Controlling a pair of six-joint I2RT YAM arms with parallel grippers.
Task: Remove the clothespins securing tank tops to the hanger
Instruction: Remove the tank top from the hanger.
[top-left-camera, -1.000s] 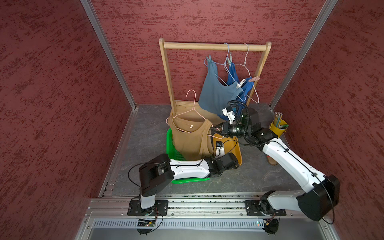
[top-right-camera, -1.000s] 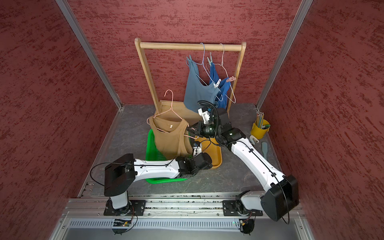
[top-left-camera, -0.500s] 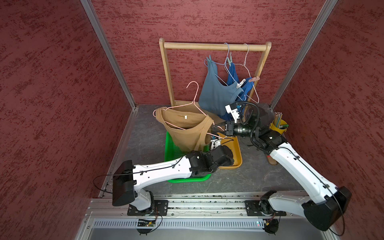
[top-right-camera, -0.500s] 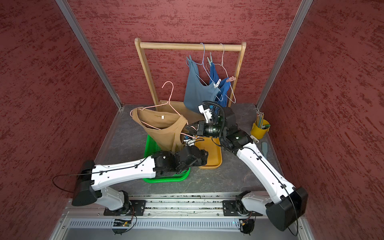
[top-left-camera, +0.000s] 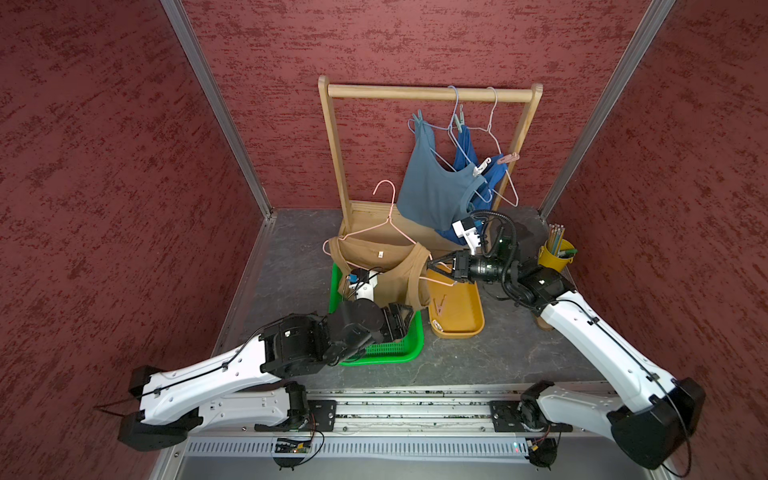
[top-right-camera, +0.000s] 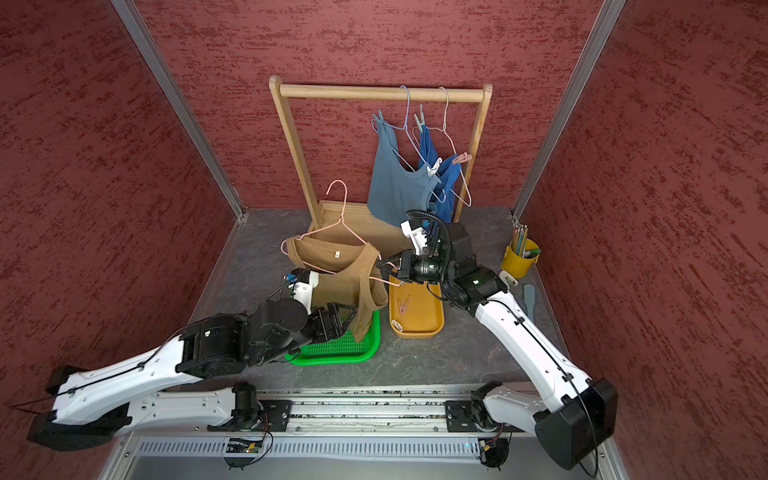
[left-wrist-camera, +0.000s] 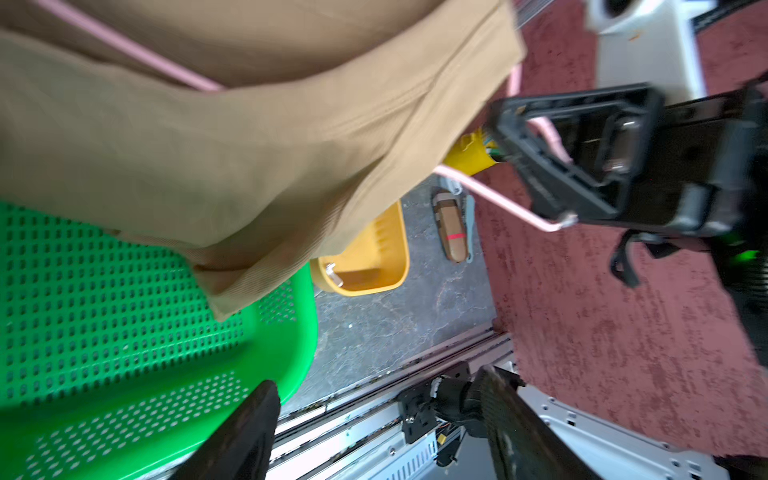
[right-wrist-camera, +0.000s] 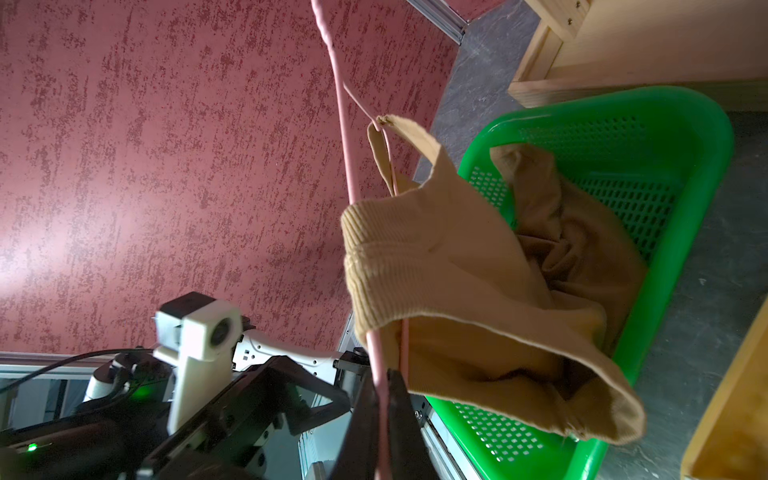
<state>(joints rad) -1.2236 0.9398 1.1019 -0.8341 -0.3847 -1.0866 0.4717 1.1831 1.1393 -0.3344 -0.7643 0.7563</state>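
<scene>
Right wrist view: right gripper (right-wrist-camera: 384, 374), jaws pinching thin pink wire hanger (right-wrist-camera: 341, 124); soft tan-brown ribbed tank top (right-wrist-camera: 436, 270) draped on it, hem sagging into perforated green plastic basket (right-wrist-camera: 623, 97); no peg visible there. Left wrist view: left gripper (left-wrist-camera: 374, 415), jaws spread, empty, near that hem. Only the top views show small pastel plastic clothespins (top-left-camera: 508, 158) clipped on hanging grey-blue tank top (top-left-camera: 432, 195) and royal-blue tank top (top-left-camera: 463, 153), upper centre-right of frame; more lie in orange plastic tray (top-left-camera: 463, 307). Handling, judged: light, rigid, spring-loaded; pinch tail ends.

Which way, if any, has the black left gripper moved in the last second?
Yes: the left gripper drew back from the orange plastic tray to above the green perforated basket.
</scene>
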